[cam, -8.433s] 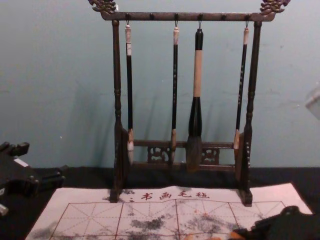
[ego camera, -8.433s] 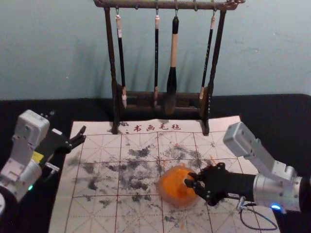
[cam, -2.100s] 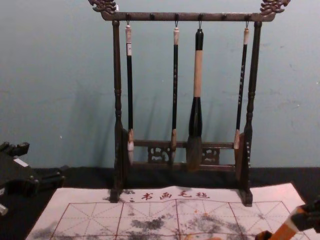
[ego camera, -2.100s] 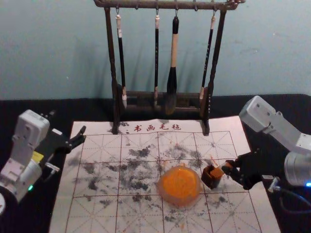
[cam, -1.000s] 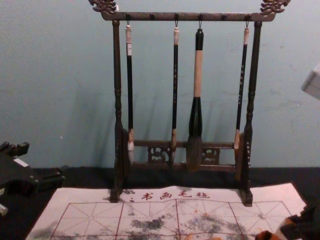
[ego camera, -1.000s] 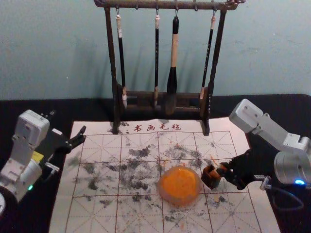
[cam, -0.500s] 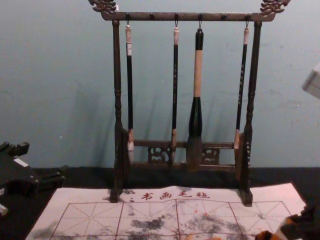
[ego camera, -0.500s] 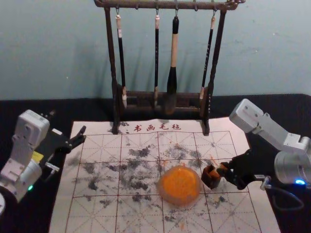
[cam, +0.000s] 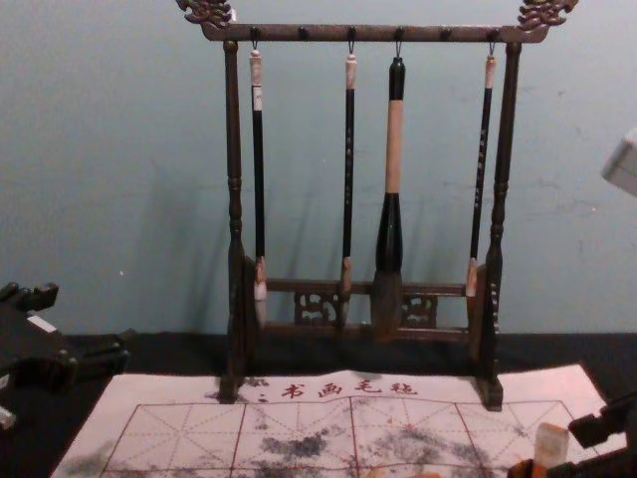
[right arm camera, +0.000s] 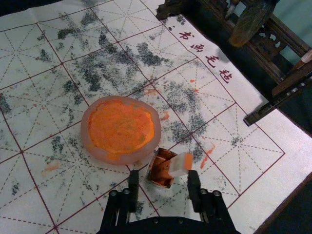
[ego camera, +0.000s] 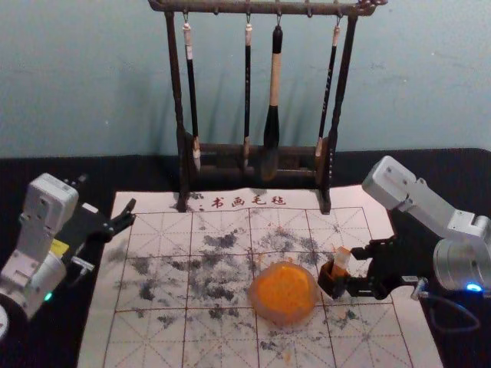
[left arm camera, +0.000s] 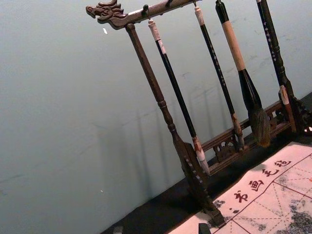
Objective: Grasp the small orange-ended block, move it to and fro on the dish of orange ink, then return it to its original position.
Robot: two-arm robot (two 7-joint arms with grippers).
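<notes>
Evidently we have the right gripper (ego camera: 352,270) spread, its two fingers parted on either side of the orange-ended block (right arm camera: 181,165) with nothing pinched. The block stands slightly tilted just ahead of the fingertips, inside the little open box (ego camera: 331,287). We judge this to be the letting-go at the end of the return, with the work nearly finished. Backing off calls for a straight, slow draw along the line of the fingers, both held equally wide, and no lift or twist until they are past the box walls. One finger lies so near the box that we cannot tell whether they touch; a sideways drift could drag it or tip the block.

The block is a squared stick, pale and semi-clear along its body, orange at its raised end. The box is square, thin-walled and dark outside, its inner faces stained orange. Just beyond it from the gripper sits the ink dish (right arm camera: 121,130), round and thick-rimmed, cloudy pinkish, filled with matt orange paste of uneven surface. Under them spreads the gridded calligraphy mat (ego camera: 153,261), blotched black and flecked orange; past it rises the dark turned-wood brush stand (cam: 236,199). Farthest off, our left gripper (left arm camera: 161,228) is parked with its fingers apart.
</notes>
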